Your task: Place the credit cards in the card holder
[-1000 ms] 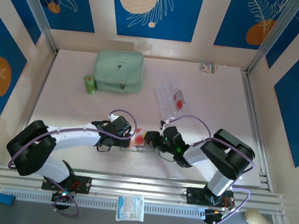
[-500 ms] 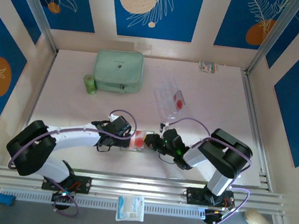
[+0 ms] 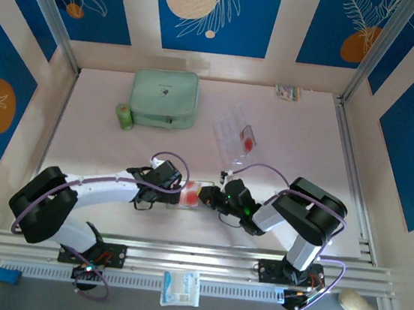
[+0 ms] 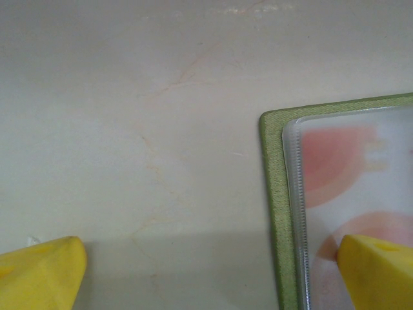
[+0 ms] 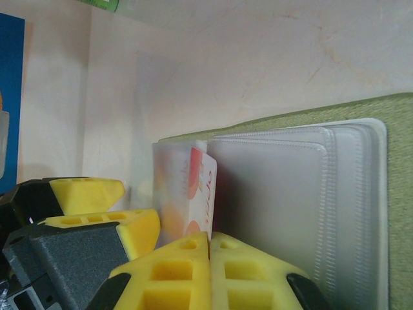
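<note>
The card holder (image 3: 183,204) lies open on the table between my two grippers, olive-green with clear inner pockets (image 5: 277,194). My right gripper (image 5: 210,240) is shut on a credit card (image 5: 204,187), a white rectangle with red marks. The card stands on edge at the left end of the pockets. My left gripper (image 4: 213,271) is open wide. One of its yellow fingers rests over the holder's pocket (image 4: 348,194), and the other sits on bare table. More credit cards (image 3: 238,138) lie farther back on the table, one showing a red round mark.
A mint-green zip case (image 3: 164,98) and a small green roll (image 3: 124,116) stand at the back left. A small packet (image 3: 288,92) lies by the back wall. Metal rails run along the near edge and the right side.
My right gripper has crept a little to the left with the card, closer to the left gripper over the holder. The left arm has stayed where it was.
</note>
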Robot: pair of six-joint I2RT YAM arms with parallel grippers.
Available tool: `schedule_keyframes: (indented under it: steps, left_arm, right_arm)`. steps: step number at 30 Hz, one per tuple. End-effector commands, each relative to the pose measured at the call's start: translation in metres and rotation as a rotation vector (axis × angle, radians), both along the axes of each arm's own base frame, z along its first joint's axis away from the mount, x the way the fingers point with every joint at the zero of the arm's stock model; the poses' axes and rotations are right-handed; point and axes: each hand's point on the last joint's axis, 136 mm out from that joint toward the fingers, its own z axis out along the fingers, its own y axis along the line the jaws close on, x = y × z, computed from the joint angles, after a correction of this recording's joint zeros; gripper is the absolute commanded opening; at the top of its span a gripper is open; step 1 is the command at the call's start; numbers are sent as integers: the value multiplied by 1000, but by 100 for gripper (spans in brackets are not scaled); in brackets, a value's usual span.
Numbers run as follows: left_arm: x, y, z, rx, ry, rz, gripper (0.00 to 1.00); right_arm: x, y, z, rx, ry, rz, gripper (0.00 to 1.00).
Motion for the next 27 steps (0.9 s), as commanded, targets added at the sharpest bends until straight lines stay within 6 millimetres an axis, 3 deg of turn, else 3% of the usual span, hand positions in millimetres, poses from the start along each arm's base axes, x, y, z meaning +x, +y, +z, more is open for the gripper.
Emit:
schedule_keyframes:
  steps: [1, 27]
  left_arm:
    - [-9, 11, -5, 46, 21, 2, 100]
    - [-9, 11, -5, 48, 19, 2, 100]
  right_arm:
    - [-8, -7, -14, -53, 36, -3, 0]
    - [-12, -7, -29, -120, 135, -1, 0]
